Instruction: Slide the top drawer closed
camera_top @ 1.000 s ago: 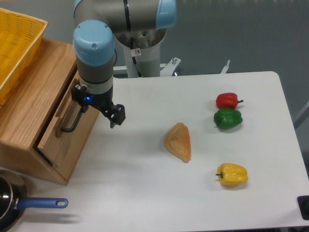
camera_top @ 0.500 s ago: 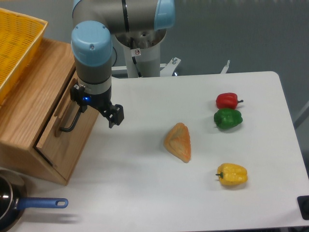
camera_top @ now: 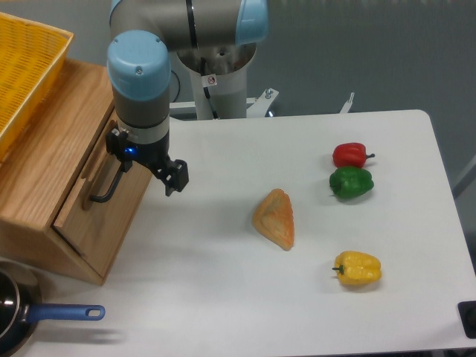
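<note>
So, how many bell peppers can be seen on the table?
3, all on the right side of the table: a red pepper farthest back, a green pepper just in front of it, and a yellow pepper nearer the front edge. None seem hidden.

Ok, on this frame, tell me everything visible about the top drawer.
The top drawer is light oak-looking wood: a wide flat front panel carrying a long black bar handle. It sits in the upper part of the wooden cabinet at the table's left edge, and a dark gap at its lower left corner shows it is slightly open. The arm's hand hangs right by the front panel's upper end near the handle; whether it touches the drawer cannot be told. A yellow basket rests on the cabinet.
</note>
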Controlling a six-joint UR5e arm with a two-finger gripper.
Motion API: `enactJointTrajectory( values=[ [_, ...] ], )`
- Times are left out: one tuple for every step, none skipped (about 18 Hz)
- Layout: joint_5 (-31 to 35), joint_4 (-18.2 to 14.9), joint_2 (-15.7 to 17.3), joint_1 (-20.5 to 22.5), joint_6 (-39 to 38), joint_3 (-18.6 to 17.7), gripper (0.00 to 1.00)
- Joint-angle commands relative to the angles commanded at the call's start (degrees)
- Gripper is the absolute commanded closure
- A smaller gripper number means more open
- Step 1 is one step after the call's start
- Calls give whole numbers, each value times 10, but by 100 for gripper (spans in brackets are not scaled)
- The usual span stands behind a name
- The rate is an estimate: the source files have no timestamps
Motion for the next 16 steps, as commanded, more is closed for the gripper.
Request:
enactJointTrajectory(
  values=[
    [0, 0, 0, 0, 0, 0, 0],
    [0, 0, 0, 1, 0, 0, 0],
    [0, 0, 0, 2, 0, 1, 0],
    [-1, 1, 0, 4, 1, 3, 0],
    [-1, 1, 0, 8, 1, 4, 0],
    [-1, 3, 0, 13, 4, 6, 0],
    [0, 4, 0, 21, 6, 7, 0],
    [1, 4, -1, 27, 8, 7, 0],
    [2, 5, -1, 34, 17, 8, 0],
    [2, 7, -1, 46, 29, 10, 0],
    [2, 9, -1, 54, 42, 11, 0],
    [3, 10, -1, 63, 64, 12, 0],
    [4, 13, 0, 70, 93, 13, 0],
    [6, 18, 0, 76, 118, 14, 0],
    [6, 22, 0, 88, 139, 14, 0],
    [10, 24, -1, 97, 161, 11, 0]
  ],
)
